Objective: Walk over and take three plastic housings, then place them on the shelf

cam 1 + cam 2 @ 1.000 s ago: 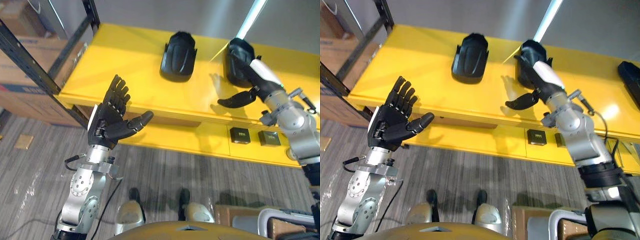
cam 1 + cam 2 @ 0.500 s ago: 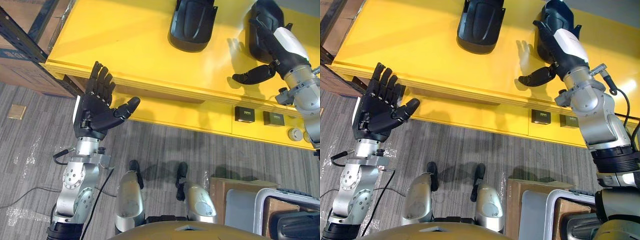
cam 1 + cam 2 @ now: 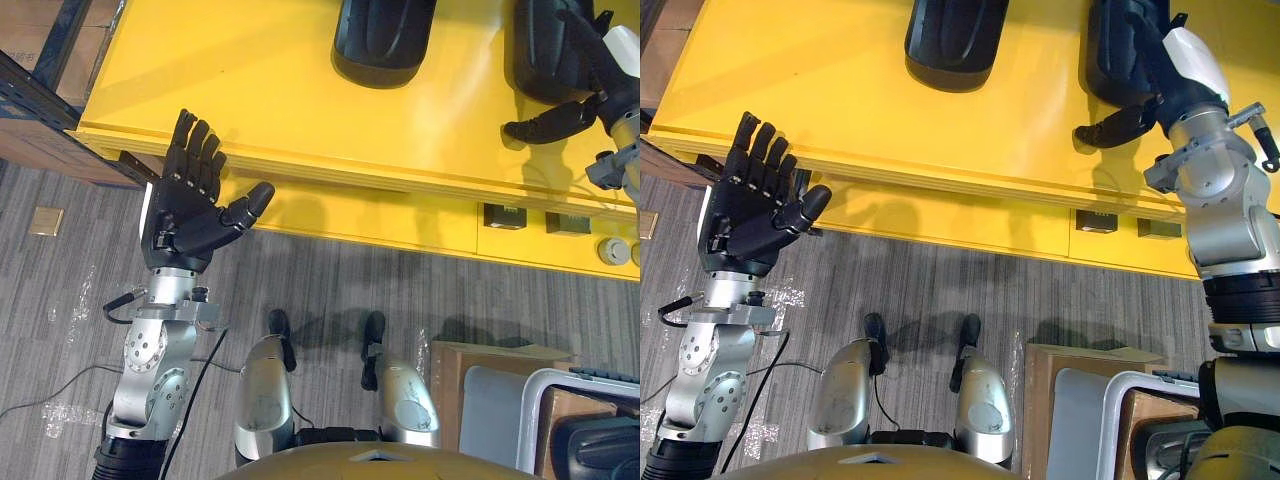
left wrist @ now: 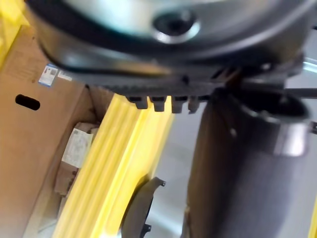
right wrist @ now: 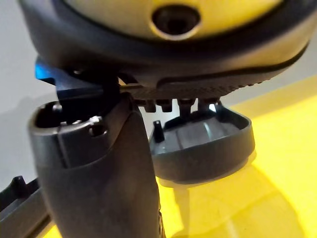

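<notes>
Yellow shelf (image 3: 280, 100), grey striped floor (image 3: 330, 285), cardboard box (image 3: 447, 385)

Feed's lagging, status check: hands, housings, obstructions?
Left hand open, empty, in front of the shelf. Right hand open over the right housing, not gripping. Second housing on the shelf beside it. No obstruction seen.

The right hand (image 3: 1180, 82) lays straight fingers on one black housing (image 3: 1105, 45), thumb out over the yellow shelf (image 3: 840, 90). Beyond the left hand (image 3: 745, 215) and its spread fingers lies a second housing (image 3: 950, 35).
</notes>
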You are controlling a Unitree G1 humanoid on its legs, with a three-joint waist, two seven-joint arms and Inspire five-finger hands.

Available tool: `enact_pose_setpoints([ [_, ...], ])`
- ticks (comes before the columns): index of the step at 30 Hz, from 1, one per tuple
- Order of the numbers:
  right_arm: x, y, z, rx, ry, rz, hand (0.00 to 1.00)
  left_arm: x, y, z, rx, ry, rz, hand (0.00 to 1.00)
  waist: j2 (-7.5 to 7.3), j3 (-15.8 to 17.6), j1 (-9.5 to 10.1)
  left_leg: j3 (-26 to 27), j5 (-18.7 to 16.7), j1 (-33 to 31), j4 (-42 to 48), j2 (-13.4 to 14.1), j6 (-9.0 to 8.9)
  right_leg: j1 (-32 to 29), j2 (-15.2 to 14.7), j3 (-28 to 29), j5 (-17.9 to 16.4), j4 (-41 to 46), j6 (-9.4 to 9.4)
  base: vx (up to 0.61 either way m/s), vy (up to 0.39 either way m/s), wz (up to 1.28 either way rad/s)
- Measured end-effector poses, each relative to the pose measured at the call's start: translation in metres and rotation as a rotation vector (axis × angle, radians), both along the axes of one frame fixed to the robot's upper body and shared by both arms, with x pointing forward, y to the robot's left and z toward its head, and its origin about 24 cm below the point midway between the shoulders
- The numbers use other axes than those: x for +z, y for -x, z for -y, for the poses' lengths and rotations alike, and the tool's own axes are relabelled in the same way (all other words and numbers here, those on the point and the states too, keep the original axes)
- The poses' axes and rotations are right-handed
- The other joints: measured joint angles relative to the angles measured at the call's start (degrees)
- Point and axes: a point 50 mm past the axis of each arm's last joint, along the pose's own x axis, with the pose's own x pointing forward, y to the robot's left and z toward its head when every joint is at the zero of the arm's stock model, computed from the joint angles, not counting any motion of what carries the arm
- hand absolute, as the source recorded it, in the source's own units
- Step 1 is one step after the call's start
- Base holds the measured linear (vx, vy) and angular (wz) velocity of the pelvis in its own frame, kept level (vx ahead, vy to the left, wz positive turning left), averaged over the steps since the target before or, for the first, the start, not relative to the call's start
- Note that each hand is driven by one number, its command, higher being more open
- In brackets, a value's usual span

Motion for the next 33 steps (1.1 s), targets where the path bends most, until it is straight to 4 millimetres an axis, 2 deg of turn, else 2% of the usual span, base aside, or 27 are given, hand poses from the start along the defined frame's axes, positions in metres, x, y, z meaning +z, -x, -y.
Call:
enact_pose_setpoints([
  [3,0.004,0.002,0.002,0.006,0.025,-0.025,1.00,0.000,0.000,0.000,0.001,0.000,0.001,1.00,0.52,0.3,0.02,0.4,0.1,0.0,-0.1,-0.2,0.19,-0.5,-0.2,0.5,0.0,0.3,0.08,0.00,0.012,-0.04],
  [13,0.007,0.001,0.000,0.055,0.026,-0.108,1.00,0.001,-0.001,0.000,-0.007,0.024,0.002,1.00,0.65,0.3,-1.01,0.1,1.7,0.4,-2.1,-1.2,0.43,-0.7,-1.0,-0.1,0.1,0.6,0.18,-0.01,0.005,0.03],
  [19,-0.010,0.002,0.002,0.065,0.028,-0.195,1.00,0.003,-0.003,0.002,-0.033,0.013,0.010,1.00,0.72,0.3,-1.26,0.1,2.2,2.3,-4.0,-1.7,0.26,0.5,-1.1,-0.1,-0.1,0.6,-0.06,0.00,0.001,0.01],
  [23,-0.011,0.004,0.003,0.068,0.027,-0.204,1.00,0.010,-0.008,0.006,-0.068,-0.001,0.043,1.00,0.77,0.2,-1.39,0.2,2.3,2.7,-4.2,-1.7,0.20,0.8,-1.1,-0.1,-0.1,0.5,-0.09,0.00,0.000,0.00],
  [33,-0.025,0.009,0.011,0.063,0.001,-0.285,1.00,0.007,-0.008,0.006,-0.082,-0.010,0.015,1.00,0.79,-1.4,-1.28,0.6,2.5,5.2,-5.6,-1.7,0.12,3.2,-1.0,-0.3,-0.1,-0.8,-0.14,0.01,0.002,-0.01],
])
